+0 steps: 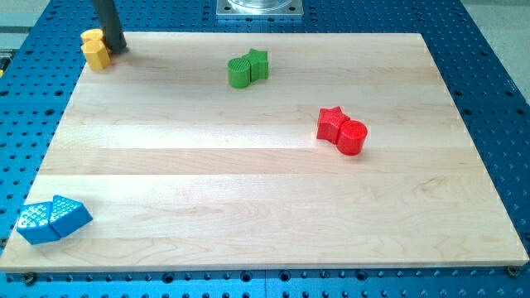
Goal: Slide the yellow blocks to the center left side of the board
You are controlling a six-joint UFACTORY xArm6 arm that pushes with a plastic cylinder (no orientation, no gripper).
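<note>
The yellow blocks (95, 48) sit together at the board's top left corner, a cylinder behind a hexagonal block. My dark rod comes down from the view's top edge, and my tip (115, 48) rests right against the yellow blocks' right side, touching or nearly touching them. The wooden board (265, 190) fills most of the view.
A green pair, a rounded block (239, 72) and a star (258, 63), lies at the top centre. A red star (331, 123) and a red cylinder (353, 136) sit right of centre. Two blue blocks (52, 220) lie at the bottom left corner. A metal mount (259, 7) is at the view's top.
</note>
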